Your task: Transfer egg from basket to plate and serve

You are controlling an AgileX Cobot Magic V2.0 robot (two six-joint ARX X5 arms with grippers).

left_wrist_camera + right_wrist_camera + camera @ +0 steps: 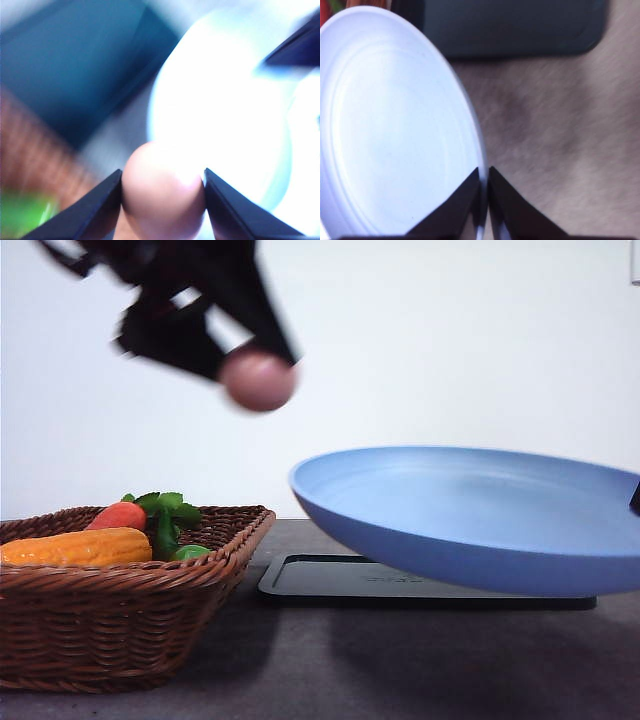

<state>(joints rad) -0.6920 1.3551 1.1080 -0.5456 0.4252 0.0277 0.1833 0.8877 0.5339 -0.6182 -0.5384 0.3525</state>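
Woven basket [120, 620] sits lower left on the desk [400, 670]. Upper left, the left gripper [162, 185] pinches the egg [258, 379] in its fingers, mid-carry. At right, the right gripper [484, 200] clamps the raised plate [470, 510] by its rim. Next, judging from this, the egg lowers onto the plate.

Wall [450, 350]: I see plain white, evenly lit.
Table [420, 660]: I see a dark grey, matte surface with soft shadows.
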